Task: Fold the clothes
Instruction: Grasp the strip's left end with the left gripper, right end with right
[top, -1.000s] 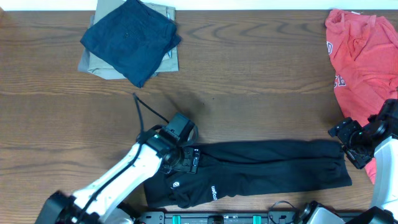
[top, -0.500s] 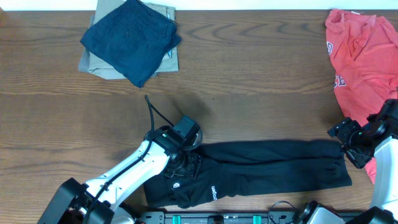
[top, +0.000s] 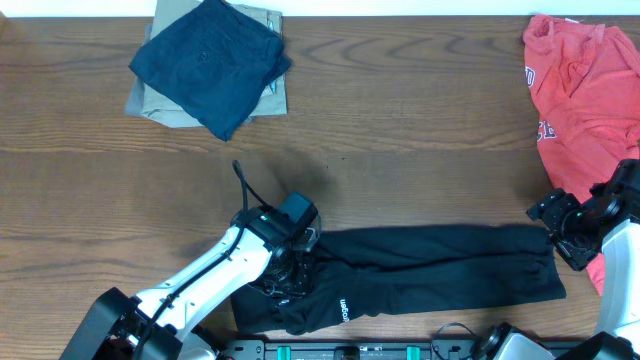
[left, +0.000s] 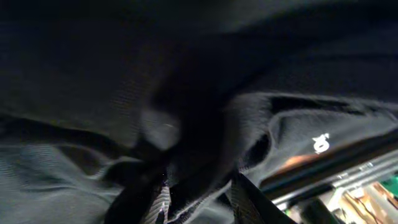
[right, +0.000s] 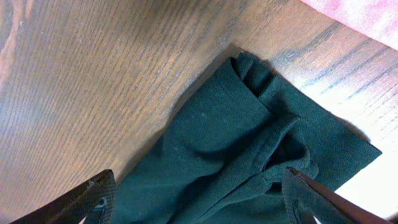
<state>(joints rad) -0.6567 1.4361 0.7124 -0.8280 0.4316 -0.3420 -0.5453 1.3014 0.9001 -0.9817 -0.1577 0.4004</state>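
- Left gripper down on the left end of the black shirt, cloth filling the left wrist view.
- A fold of that cloth bunched between the fingers; clamped on it or merely resting in it, cannot tell.
- Just left of those fingers, a small white mark on the fabric.
- A little to the right and nearer the table edge, small white lettering.
- From the left gripper rightward, the shirt stretched as a long narrow band across the wooden table, wrinkled along its length.
- At the band's far right end, the right gripper, fingers spread wide apart, holding nothing, the shirt's corner below and between them.
- Just beside the right gripper, on its outer side, a red shirt lying loose, running back to the far right corner.
- Behind the left gripper, a thin black cable arching up from the arm.
- Well beyond the left gripper, a little to the left, a folded navy garment lying on a folded tan garment.
- Bare wood between that stack and the left gripper.
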